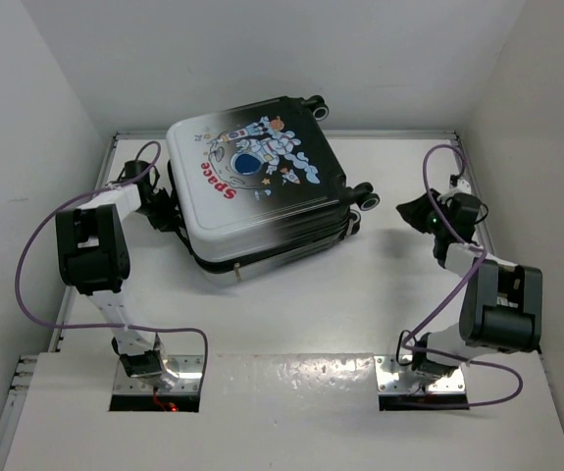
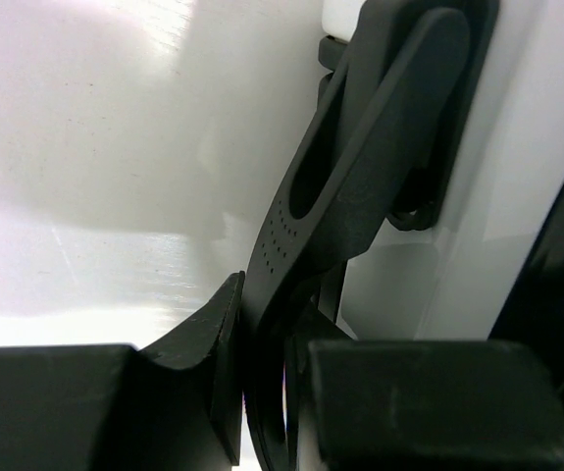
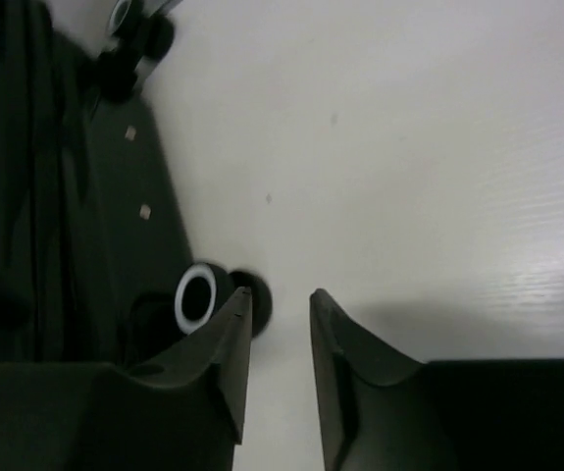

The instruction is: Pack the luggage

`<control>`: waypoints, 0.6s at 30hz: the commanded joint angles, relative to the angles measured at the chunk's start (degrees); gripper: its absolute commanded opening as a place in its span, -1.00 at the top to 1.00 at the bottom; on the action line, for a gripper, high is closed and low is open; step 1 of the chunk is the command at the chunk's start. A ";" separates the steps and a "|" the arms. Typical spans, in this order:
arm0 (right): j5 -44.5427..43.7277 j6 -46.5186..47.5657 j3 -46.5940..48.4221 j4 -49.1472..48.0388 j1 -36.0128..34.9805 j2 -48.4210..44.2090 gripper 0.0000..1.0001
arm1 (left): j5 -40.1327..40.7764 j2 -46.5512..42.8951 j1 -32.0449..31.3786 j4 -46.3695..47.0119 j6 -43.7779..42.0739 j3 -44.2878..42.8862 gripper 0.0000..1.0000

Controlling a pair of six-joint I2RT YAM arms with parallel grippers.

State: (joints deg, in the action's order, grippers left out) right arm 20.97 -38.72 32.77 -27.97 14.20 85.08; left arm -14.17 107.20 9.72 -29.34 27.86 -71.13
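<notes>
Luggage (image 1: 257,186) closed, lying flat, astronaut print up, directly right of left tool (image 1: 169,211). Left tool clamped on the case's dark carry handle (image 2: 360,186). Case sits left of right tool (image 3: 282,324), not touching. That tool's jaws are slightly parted and empty over the white surface (image 3: 409,147), with a caster wheel (image 3: 198,299) just beside one finger.

The luggage (image 1: 257,186) has a hard, smooth plastic shell with a soft gloss. Its carry handle (image 2: 360,167) is matt black and rubbery-looking, with a patch of tiny dimples. A wheel (image 3: 198,297) is dull black with a shiny white hub. The table (image 1: 311,294) is smooth, white and faintly reflective. The fingers (image 3: 345,373) of the right gripper (image 3: 280,299) are matt black plastic. The near base plates (image 1: 188,371) look like bare metal.
</notes>
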 commanded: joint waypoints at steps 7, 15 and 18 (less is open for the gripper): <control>16.38 24.04 -14.13 -7.80 -7.86 -13.88 0.16 | 1.69 0.64 2.15 2.62 1.41 -1.73 1.00; 14.72 28.26 -14.06 -12.54 -13.75 -11.52 0.14 | 0.02 0.64 2.67 2.62 0.80 -1.20 1.00; 14.54 29.14 -13.17 -15.63 -16.48 -8.18 0.14 | -0.50 0.12 2.68 2.62 0.80 -1.20 1.00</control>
State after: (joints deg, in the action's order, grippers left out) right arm 34.76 -13.06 17.45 -37.21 -0.56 74.94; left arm -15.86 107.53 9.85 -29.74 26.61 -71.48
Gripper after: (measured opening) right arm 0.429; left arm 0.198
